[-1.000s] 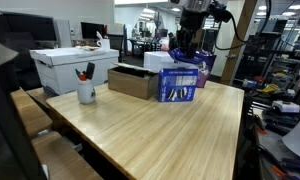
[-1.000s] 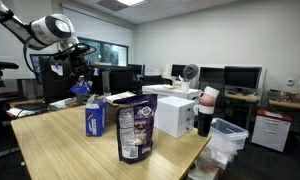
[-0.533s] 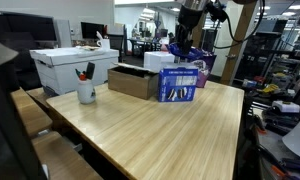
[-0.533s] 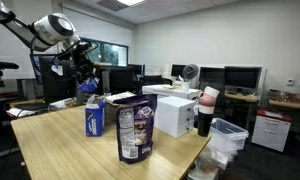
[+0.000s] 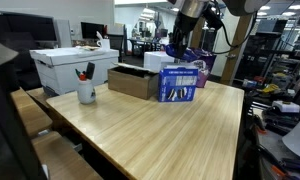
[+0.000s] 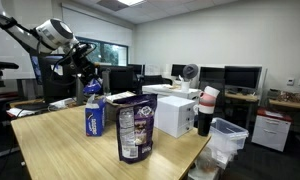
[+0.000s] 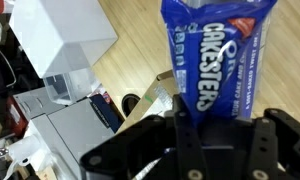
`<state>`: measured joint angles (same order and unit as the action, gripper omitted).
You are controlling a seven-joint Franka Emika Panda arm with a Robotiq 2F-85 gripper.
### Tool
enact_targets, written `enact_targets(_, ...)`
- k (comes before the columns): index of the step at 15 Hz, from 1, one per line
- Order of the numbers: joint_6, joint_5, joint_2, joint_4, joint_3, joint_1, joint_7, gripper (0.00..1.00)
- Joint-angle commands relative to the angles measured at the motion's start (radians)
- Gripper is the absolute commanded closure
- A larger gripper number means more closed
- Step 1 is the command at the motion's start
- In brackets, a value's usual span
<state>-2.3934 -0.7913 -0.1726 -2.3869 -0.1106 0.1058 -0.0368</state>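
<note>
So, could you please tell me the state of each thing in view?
gripper: shut on the blue snack bag.
blue snack bag: held in the air, above the table.
blue box: upright on the table.
white box: lid on.
mug: upright, holding pens.
purple bag: standing upright.

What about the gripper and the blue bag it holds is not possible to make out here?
1. Wrist view: the blue bag runs past the top edge.
2. Both exterior views: the bag's print is too small to read.
3. An exterior view: the cardboard box hides its inside behind its walls.
</note>
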Motion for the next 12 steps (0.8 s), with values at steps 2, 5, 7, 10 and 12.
enact_targets(2,-0.055,-0.112,0.016,-0.028,-0.013,-0.018,-0.121,0.97)
enact_targets(5,-0.063,-0.205,0.025,-0.032,-0.016,-0.019,-0.218,0.97)
enact_targets(7,-0.057,-0.274,0.028,-0.032,-0.017,-0.018,-0.301,0.97)
enact_targets(10,-0.048,-0.35,0.031,-0.035,-0.017,-0.013,-0.403,0.97)
enact_targets(12,-0.046,-0.396,0.034,-0.041,-0.016,-0.01,-0.466,0.97)
